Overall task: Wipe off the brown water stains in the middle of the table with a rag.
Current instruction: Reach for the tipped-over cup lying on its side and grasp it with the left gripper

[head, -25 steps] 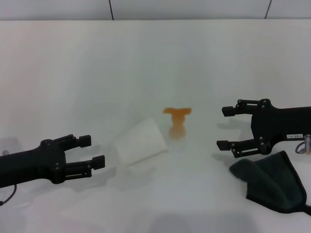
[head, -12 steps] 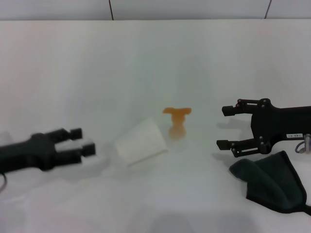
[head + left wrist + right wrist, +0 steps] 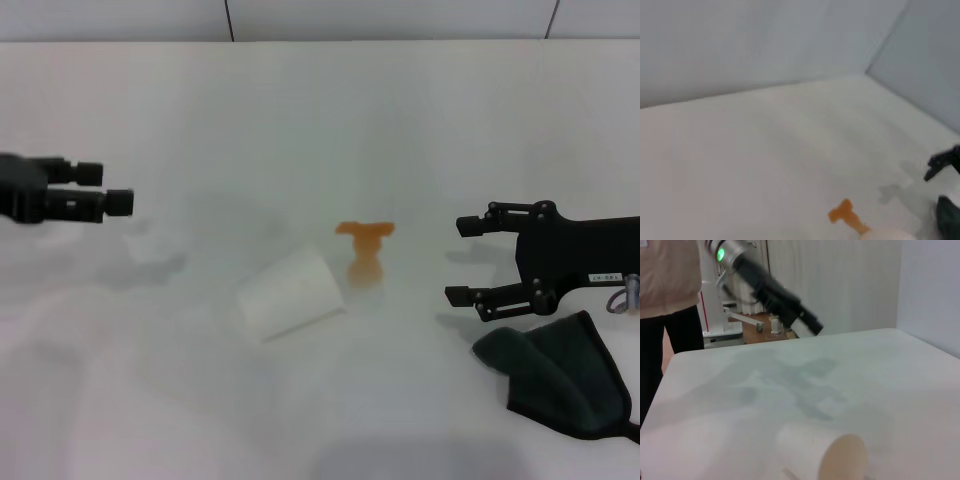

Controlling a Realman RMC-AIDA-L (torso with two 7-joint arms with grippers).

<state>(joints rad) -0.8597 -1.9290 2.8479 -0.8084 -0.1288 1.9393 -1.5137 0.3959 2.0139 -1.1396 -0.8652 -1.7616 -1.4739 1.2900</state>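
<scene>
The brown water stains (image 3: 364,248) sit on the table (image 3: 320,120), out in front of your right claw (image 3: 468,260), on the side its open tips point to. The stain is wet and orange-brown, shaped a bit like a T. Nothing has wiped it yet, so the main job is not done.

A white cup (image 3: 291,294) lies on its side just past the stain, farther from your right claw. Its open mouth points at the stain, and the two are very close.

The rag (image 3: 560,370) lies on the table right beside your right claw, on the side nearer to the robot. It is dark and folded in a soft heap. The claw is not holding it. Its two fingers are spread apart with nothing between them, and it hangs just above the table, next to the edge of the rag.

Your left claw (image 3: 105,186) is far off on the other side, lifted up and well away from the stain, the cup and the rag. Its fingers are spread wide apart, with nothing in them.

So you have it all left to do: pick up the rag, bring it to the stain, and rub until the brown is gone.
</scene>
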